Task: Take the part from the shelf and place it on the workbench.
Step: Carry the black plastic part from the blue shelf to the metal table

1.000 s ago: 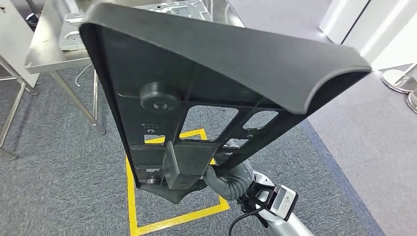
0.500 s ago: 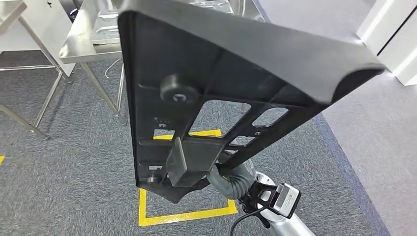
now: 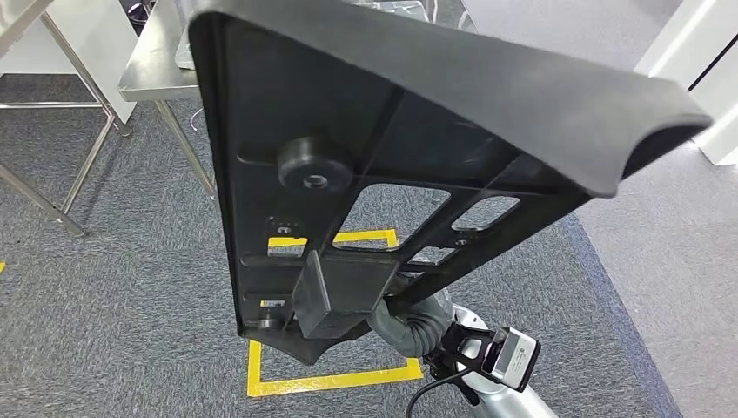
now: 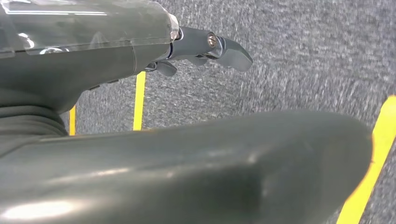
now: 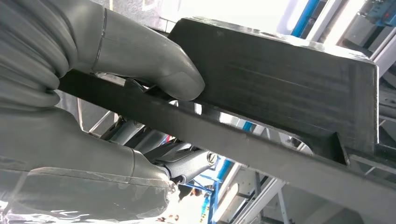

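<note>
We see the right hand gripping the black part, frame centre. Bench upper left. Left hand fingers extended, holding nothing.

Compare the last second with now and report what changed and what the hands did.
The whole head view has shifted, so the camera moved: the steel workbench and the yellow floor marking now lie a little further right. Nothing was taken or let go. The right hand still grips the black part near its lower end, the part held at much the same tilt. The left hand hangs over the carpet, holding nothing.
</note>
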`<state>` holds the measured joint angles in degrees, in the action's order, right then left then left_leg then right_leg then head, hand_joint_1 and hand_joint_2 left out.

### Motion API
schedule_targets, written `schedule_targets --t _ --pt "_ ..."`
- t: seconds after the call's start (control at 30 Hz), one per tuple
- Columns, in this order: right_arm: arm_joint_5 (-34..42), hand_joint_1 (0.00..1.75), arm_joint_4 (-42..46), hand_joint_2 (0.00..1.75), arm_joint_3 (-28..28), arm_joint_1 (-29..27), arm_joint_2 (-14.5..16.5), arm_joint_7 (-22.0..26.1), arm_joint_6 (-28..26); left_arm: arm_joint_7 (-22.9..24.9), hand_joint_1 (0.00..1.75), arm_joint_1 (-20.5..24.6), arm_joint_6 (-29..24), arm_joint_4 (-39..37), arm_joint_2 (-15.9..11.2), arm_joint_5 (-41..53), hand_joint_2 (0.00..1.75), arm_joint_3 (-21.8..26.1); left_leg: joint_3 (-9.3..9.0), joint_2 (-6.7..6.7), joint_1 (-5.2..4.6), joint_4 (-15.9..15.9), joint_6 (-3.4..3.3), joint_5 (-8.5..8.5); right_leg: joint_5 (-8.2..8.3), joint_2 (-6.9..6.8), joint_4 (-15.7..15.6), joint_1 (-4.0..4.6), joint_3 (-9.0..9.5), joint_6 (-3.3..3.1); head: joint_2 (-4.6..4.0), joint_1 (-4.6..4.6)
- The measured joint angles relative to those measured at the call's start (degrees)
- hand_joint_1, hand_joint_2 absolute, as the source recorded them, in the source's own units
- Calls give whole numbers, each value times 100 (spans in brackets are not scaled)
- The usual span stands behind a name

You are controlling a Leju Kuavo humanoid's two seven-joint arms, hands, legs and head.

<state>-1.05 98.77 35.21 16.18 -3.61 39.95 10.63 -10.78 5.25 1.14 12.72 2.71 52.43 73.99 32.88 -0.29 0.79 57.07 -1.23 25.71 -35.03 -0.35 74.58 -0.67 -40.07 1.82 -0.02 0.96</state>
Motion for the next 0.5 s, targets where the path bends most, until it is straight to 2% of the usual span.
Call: schedule_targets --t 0.03,0.07,0.1,0.17,0.2,0.3,0.33,0.4,0.47,0.5 --pt "0 175 0 175 0 0 1 0 8 -4 0 -1 0 0 0 1 0 0 -5 -7 0 3 3 2 102 1 -50 -10 15 3 0 0" --pt "0 175 0 175 0 2 1 0 17 -9 0 0 1 0 0 2 0 0 -17 -17 1 6 11 7 297 1 -337 -20 146 -1 0 0" --pt "0 175 0 175 0 6 2 0 29 -14 0 1 3 0 0 4 0 -1 -29 -25 1 11 23 14 522 4 -762 -27 350 -13 0 0" --pt "-1 175 1 175 0 16 3 0 48 -24 0 4 6 0 0 18 0 -2 -27 -41 -19 36 73 33 785 22 -1476 -18 676 -56 0 0" --pt "-1 175 1 175 0 20 4 0 54 -30 0 3 7 0 -1 27 0 -3 -17 -45 -27 44 105 38 816 31 -1632 -8 738 -84 0 0" --pt "-1 175 5 175 0 23 7 0 55 -44 0 1 7 0 -5 55 0 -14 -2 -43 -9 53 209 49 825 34 -1685 9 736 -187 0 0" --pt "0 175 9 175 0 25 11 1 54 -48 0 2 7 0 -7 67 0 -24 31 -32 1 139 239 113 836 27 -1703 6 746 -227 0 1" --pt "0 175 16 175 0 28 26 1 50 -54 0 2 7 0 -14 89 0 -44 267 -10 13 669 286 418 845 9 -1729 -3 766 -285 0 1" --pt "0 175 17 175 0 22 35 0 41 -57 0 -4 7 0 -22 102 0 -56 643 -5 15 1461 319 753 837 -2 -1726 12 768 -310 0 0" --pt "0 175 17 175 0 18 35 0 35 -58 0 -9 7 0 -27 105 0 -64 759 -5 15 1690 326 795 833 -4 -1725 20 772 -315 0 0"
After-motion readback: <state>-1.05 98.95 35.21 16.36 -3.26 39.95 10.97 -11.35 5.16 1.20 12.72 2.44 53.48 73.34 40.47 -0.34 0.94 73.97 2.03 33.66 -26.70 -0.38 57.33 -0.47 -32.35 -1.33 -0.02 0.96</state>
